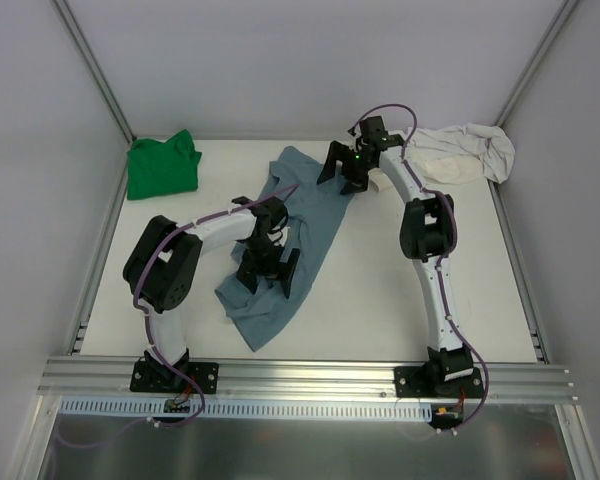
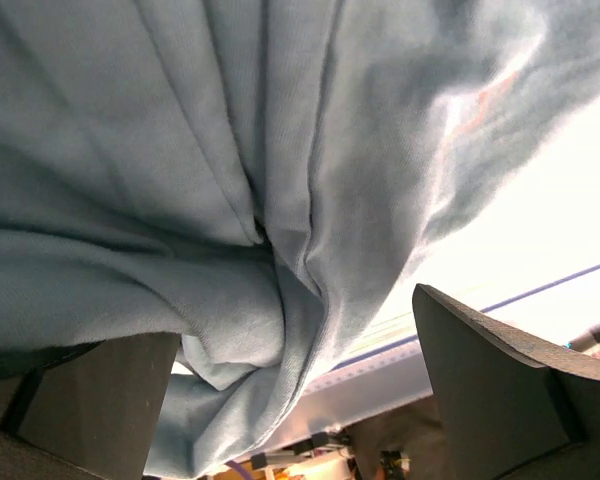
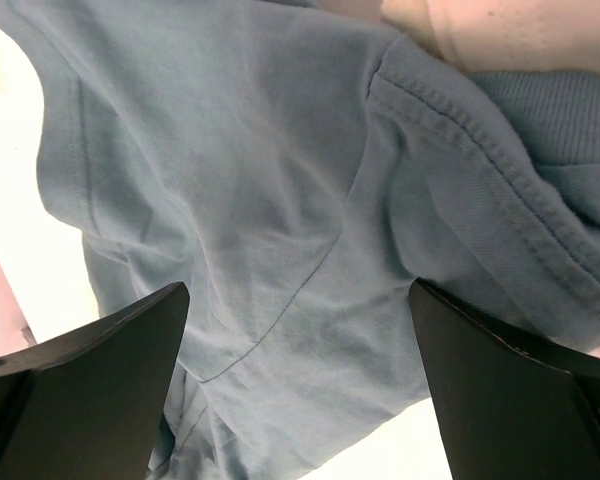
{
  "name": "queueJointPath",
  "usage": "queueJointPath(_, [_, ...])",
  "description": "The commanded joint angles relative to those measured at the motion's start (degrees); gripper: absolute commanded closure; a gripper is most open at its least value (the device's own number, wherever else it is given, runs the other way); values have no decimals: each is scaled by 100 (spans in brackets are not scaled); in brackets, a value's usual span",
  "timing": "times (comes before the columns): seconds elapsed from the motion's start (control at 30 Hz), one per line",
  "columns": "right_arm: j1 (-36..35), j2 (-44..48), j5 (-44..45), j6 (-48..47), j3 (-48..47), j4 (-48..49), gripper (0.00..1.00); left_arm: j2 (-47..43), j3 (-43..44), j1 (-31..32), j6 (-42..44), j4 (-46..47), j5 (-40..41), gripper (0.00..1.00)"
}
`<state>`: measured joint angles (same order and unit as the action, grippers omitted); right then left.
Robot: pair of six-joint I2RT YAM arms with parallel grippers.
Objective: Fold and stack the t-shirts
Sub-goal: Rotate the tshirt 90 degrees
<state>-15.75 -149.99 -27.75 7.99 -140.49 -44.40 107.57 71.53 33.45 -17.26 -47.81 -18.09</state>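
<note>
Spreading the rumpled dusty slate-blue cotton t-shirt flat looks like the first job. The crumpled off-white cream shirt lies just right of its far end, the bunched bright green shirt well to its left. The 2 tools hang over it wide open and empty, the left gripper above its near half, the right gripper above its far end; pinch opposite edges.

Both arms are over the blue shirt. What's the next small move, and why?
Probably lower and close both: the left gripper and right gripper stand open over opposite ends of the blue shirt, which lies rumpled and needs spreading before folding.
</note>
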Motion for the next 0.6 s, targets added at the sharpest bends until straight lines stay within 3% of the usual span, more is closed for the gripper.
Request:
queueJointPath(0.0, [-7, -197, -327, 80, -181, 326, 1, -157, -112, 65, -181, 79, -459, 2])
queueJointPath(0.3, [-34, -407, -1127, 580, -146, 1081, 1, -315, -166, 65, -524, -123, -1231, 1])
queueJointPath(0.57, [-104, -663, -2006, 1161, -137, 1812, 1, -149, 467, 74, -735, -282, -2135, 1])
